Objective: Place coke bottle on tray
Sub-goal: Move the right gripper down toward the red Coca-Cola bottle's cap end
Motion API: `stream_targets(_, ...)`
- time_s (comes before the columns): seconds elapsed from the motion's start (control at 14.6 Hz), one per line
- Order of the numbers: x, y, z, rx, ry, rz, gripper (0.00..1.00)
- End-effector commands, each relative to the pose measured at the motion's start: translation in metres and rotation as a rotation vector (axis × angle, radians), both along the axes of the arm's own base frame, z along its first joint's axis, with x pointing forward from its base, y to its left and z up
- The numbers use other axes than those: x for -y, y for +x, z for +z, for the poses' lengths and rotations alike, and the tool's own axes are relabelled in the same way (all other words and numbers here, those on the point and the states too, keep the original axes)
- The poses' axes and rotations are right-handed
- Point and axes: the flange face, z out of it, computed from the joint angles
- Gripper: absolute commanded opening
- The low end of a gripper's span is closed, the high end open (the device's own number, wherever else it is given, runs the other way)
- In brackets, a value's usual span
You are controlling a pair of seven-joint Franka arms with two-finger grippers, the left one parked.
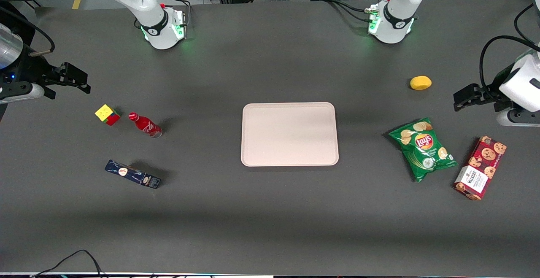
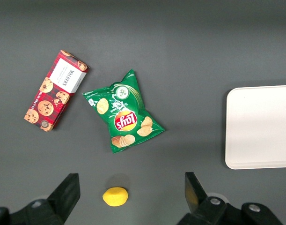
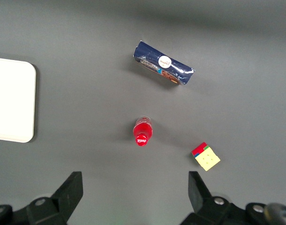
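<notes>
Gripper: your gripper (image 1: 78, 82) hangs above the table at the working arm's end, well apart from everything on it. Its two fingers (image 3: 71, 187) are spread wide with nothing between them.
Coke bottle: the coke bottle (image 1: 145, 125) stands upright on the dark table (image 1: 270, 210), its red cap (image 3: 142, 138) facing your wrist camera. It is free of the gripper.
Tray: the tray (image 1: 289, 133) lies flat at the middle of the table, well apart from the bottle, with nothing on it.
Cube: a small coloured puzzle cube (image 1: 107, 114) sits just beside the bottle, nearer the working arm's end of the table.
Blue box: a dark blue oblong box (image 1: 133, 174) lies on its side, nearer the front camera than the bottle.
Parked arm's end: a green crisp bag (image 1: 422, 148), a red biscuit box (image 1: 480, 167) and a yellow lemon (image 1: 420, 82) lie there.
</notes>
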Motion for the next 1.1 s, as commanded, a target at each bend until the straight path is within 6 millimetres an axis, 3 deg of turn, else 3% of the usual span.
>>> stream_targets(0.0,0.000,-0.001,0.002,-0.005,-0.014,-0.046,1.00)
stream_targets(0.41,0.000,-0.003,-0.004,-0.019,-0.013,-0.055,1.00)
stream_targets(0.76,0.002,-0.030,-0.043,-0.033,-0.001,-0.049,1.00)
stream_targets(1.03,0.002,-0.045,-0.094,-0.013,0.006,-0.047,1.00)
